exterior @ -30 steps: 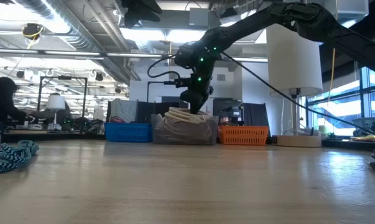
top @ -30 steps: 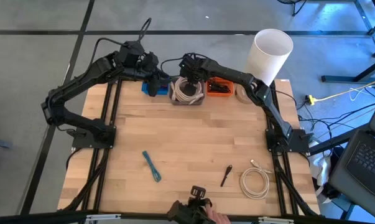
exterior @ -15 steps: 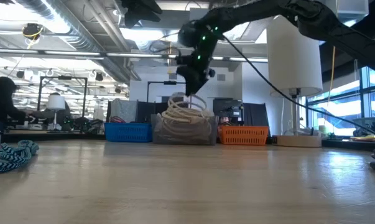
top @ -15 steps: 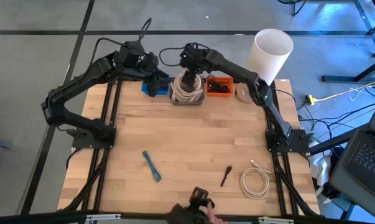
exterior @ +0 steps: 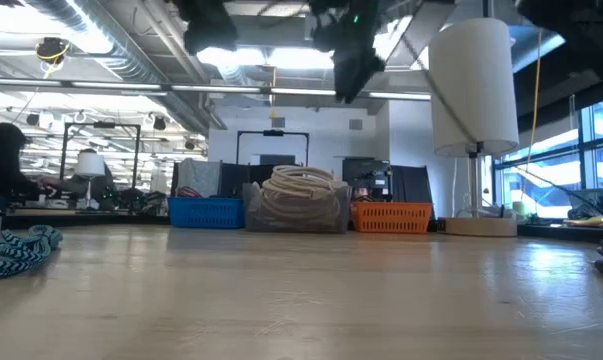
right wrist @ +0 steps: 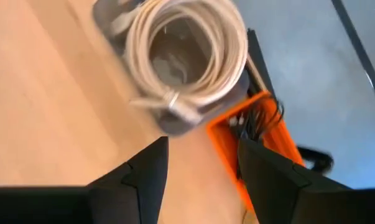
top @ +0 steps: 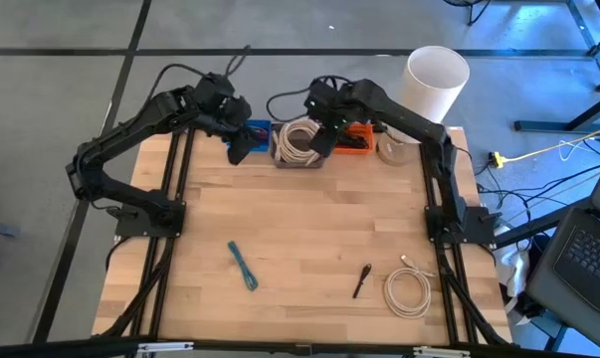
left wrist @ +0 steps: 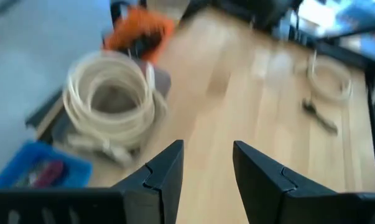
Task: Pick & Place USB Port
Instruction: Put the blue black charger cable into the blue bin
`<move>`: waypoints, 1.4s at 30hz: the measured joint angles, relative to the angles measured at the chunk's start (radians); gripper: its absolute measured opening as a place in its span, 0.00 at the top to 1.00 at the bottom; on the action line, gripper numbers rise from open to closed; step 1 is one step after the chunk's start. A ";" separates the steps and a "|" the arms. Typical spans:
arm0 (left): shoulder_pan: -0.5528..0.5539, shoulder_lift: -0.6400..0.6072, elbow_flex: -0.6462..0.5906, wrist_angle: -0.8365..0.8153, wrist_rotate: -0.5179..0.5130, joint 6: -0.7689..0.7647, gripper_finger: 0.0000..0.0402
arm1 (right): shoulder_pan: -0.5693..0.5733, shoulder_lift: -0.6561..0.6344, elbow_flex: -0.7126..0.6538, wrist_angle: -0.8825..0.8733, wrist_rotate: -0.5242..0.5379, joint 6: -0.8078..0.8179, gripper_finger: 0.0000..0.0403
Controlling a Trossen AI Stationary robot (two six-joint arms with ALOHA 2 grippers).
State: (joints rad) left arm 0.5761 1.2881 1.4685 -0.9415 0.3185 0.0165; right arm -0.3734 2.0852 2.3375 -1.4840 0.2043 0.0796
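Observation:
A white coiled USB cable (right wrist: 187, 56) lies in the grey bin (top: 298, 151) at the table's far edge, its top above the bin's rim. My right gripper (right wrist: 203, 168) hovers open, high above the bin's right side (top: 324, 137), and touches nothing. My left gripper (left wrist: 206, 180) is open above the table just left of the bin (top: 238, 149), nothing between its fingers. A second white coil (top: 409, 291) lies on the near right of the table.
A blue bin (top: 257, 130) stands left of the grey bin and an orange bin (top: 354, 140) right of it. On the table lie a teal cord (top: 243, 266) and a small black part (top: 362, 280). A white lamp shade (top: 437, 88) stands at the far right.
My right gripper has let go of the white coil in the grey bin, and has risen high and drifted toward the table's right. The coil, drawn up a little on the way, has settled back in the bin. My left gripper has tipped downward a little.

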 joint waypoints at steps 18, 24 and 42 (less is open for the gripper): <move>-0.368 0.039 -0.194 -0.283 -0.214 0.642 0.67 | 0.210 -0.334 0.000 -0.087 0.275 0.254 0.62; -0.500 0.113 -0.253 -0.264 -0.253 0.734 0.67 | 0.233 -0.408 0.000 -0.087 0.275 0.254 0.62; -0.720 0.298 -0.289 -0.203 -0.174 0.657 0.67 | 0.307 -0.460 0.000 -0.087 0.275 0.259 0.62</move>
State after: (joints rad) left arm -0.1444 1.5862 1.1794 -1.1443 0.1447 0.6736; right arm -0.0660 1.6249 2.3375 -1.5711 0.4789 0.3385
